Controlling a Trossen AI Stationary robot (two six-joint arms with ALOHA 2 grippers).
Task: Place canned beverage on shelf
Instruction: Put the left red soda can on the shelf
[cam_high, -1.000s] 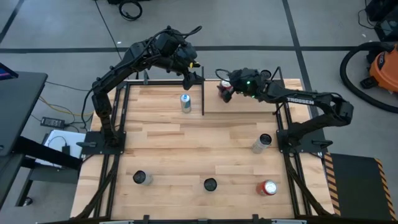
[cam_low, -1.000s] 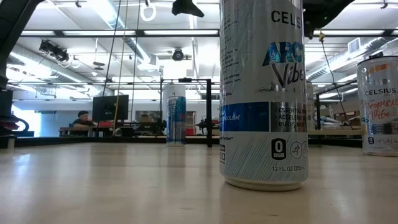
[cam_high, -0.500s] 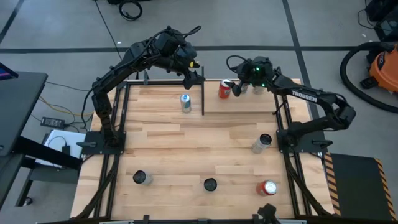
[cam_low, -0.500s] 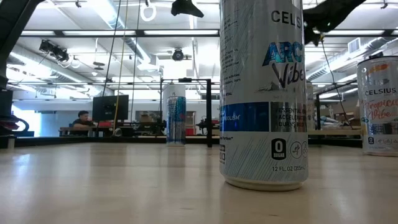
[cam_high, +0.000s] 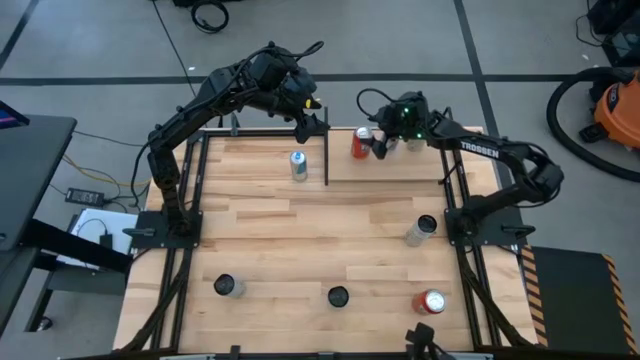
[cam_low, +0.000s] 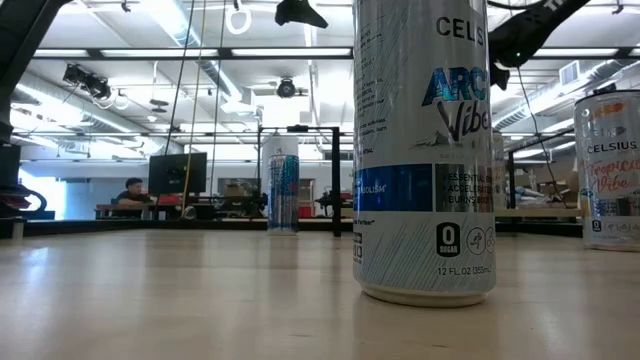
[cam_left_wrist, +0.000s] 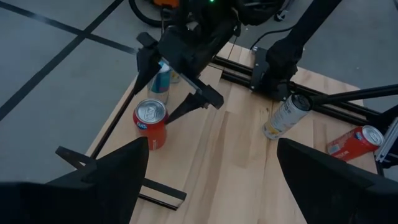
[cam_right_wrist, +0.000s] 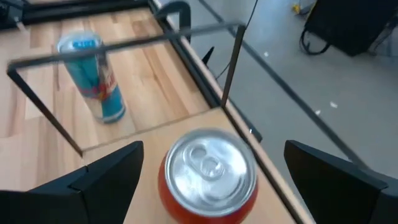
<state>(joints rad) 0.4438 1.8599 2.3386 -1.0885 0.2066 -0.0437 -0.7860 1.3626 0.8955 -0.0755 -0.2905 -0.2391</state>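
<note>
The red can (cam_high: 361, 143), a smooth cylinder with a silver pull-tab top, stands upright at the far left corner of the pale, rod-edged shelf (cam_high: 400, 168). The right gripper (cam_high: 380, 145) is just beside it, fingers spread and apart from the can. The left gripper (cam_high: 310, 118) hovers above a blue can (cam_high: 298, 165), fingers spread. Only the wrist views show the tab; only the low view shows a white labelled can (cam_low: 424, 150) up close.
</note>
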